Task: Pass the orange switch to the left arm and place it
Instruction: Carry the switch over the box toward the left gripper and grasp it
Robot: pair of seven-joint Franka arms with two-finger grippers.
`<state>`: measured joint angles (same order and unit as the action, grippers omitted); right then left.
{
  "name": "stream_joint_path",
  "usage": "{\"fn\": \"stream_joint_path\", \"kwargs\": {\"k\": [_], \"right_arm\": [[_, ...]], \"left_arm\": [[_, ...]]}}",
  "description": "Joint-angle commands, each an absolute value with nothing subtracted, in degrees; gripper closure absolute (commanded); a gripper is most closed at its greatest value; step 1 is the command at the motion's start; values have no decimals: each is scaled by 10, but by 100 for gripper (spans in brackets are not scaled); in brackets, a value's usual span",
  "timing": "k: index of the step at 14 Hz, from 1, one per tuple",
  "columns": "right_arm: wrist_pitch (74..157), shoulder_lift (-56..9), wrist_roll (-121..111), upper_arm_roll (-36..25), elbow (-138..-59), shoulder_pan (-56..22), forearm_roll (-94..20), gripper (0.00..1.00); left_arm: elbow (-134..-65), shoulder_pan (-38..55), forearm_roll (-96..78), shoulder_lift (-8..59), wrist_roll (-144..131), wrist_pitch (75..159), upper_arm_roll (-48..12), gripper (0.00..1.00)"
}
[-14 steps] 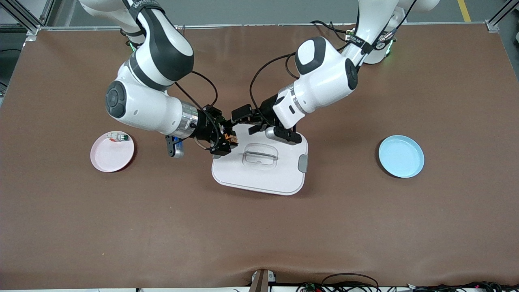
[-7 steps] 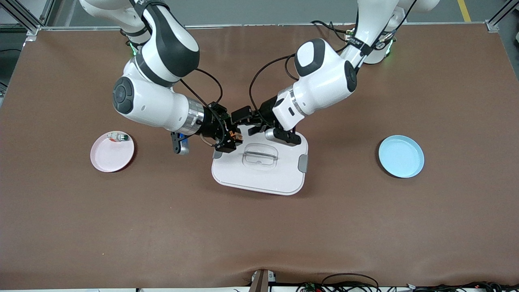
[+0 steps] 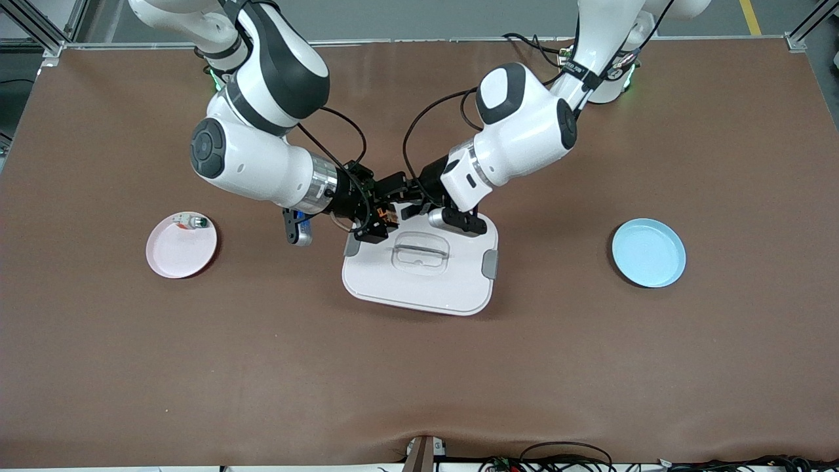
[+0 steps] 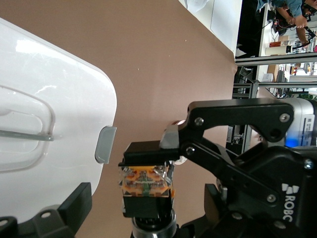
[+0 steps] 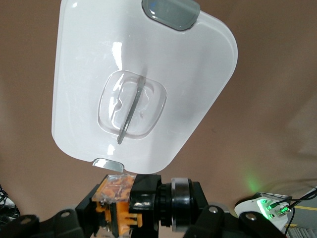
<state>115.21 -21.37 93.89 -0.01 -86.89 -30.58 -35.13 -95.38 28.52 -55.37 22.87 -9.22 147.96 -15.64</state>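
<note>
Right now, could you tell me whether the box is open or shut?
Shut: the box has its lid seated flat, and a grey latch lies against its side.

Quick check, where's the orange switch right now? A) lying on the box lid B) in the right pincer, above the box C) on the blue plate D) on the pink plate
B: the right pincer is shut on the orange switch above the box edge, with the open left pincer right beside it.
</note>
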Motion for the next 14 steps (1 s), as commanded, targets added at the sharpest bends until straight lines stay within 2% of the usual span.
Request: {"fn": "stream_joint_path", "kwargs": {"k": [1, 2, 5, 7, 8, 13, 14], "right_arm": [[1147, -211, 954, -6, -863, -317, -355, 100], [1147, -211, 954, -6, -864, -320, -355, 100], [1145, -209, 957, -6, -864, -320, -355, 100], [1146, -209, 958, -6, -864, -320, -355, 100], [1147, -210, 958, -6, -864, -320, -355, 100], [1145, -211, 960, -6, -864, -320, -356, 100], [1144, -212, 960, -7, -864, -318, -357, 93]], "left_arm": [[-941, 287, -568, 236, -81, 1480, -158, 9], [-941, 287, -567, 236, -81, 1479, -158, 27], [-941, 287, -563, 236, -80, 1479, -158, 59], [-941, 286, -562, 236, -80, 1479, -158, 88], [-941, 286, -562, 236, -80, 1479, -158, 99], [-943, 286, -560, 236, -80, 1479, -158, 100], [-943, 286, -560, 236, -80, 1479, -157, 100]]}}
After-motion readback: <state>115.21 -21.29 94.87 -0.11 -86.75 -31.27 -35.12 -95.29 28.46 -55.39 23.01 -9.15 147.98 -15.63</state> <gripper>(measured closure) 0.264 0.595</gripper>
